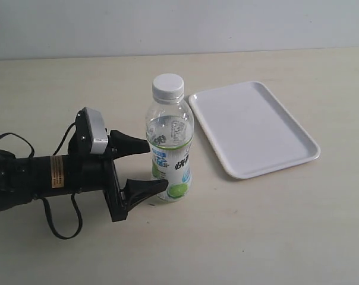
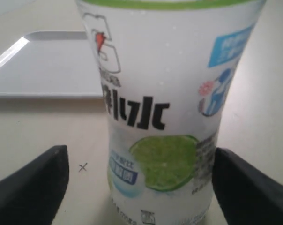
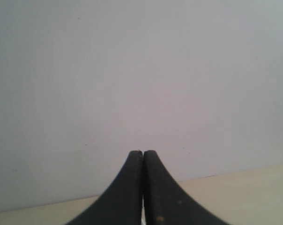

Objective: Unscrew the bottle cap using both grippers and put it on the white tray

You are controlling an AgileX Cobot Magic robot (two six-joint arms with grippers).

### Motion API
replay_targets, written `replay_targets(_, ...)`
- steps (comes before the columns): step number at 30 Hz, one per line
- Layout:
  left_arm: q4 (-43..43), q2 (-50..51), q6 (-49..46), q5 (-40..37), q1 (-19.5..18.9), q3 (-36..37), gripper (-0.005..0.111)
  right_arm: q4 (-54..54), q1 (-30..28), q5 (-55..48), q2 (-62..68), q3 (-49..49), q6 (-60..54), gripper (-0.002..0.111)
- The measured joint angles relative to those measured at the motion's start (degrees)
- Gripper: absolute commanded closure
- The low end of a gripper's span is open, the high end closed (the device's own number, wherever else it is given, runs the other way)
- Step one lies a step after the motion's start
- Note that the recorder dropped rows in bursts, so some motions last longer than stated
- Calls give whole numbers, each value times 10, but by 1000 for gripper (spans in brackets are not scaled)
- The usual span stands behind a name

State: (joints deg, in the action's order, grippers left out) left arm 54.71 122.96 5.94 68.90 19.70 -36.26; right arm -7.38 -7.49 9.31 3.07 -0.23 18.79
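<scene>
My left black gripper (image 1: 154, 166) is spread wide, jaws flanking the clear plastic lime-label bottle (image 1: 169, 127) low down, gap on one side. small white ribbed cap (image 1: 168, 86) sits on its neck. flat white rectangular tray (image 1: 254, 127) just beside. My right gripper (image 3: 142, 157) is pressed together.

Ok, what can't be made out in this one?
- Right end effector: outside the exterior view; its wrist view shows only shut tips against a wall, so its place is unknown.
- Bottle cap: cut off by the left wrist view's top edge.
- White tray: partly hidden by the bottle in the left wrist view.
- Label small print: blurred there.
</scene>
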Motion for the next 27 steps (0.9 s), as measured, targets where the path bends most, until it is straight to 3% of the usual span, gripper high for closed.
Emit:
replay_targets(13, -12, 31, 1, 2, 60, -63, 29, 0, 0, 0, 0, 0, 0, 108)
replay_targets(14, -13, 38, 1, 2, 61, -63, 33, 0, 0, 0, 0, 0, 0, 108)
replay_targets(18, -21, 41, 1, 2, 61, -64, 76, 0, 0, 0, 0, 0, 0, 108)
replay_targets(22, -21, 41, 1, 2, 61, -65, 107, 0, 0, 0, 0, 0, 0, 108)
replay_targets(27, -21, 41, 1, 2, 61, -65, 106, 0, 0, 0, 0, 0, 27, 108)
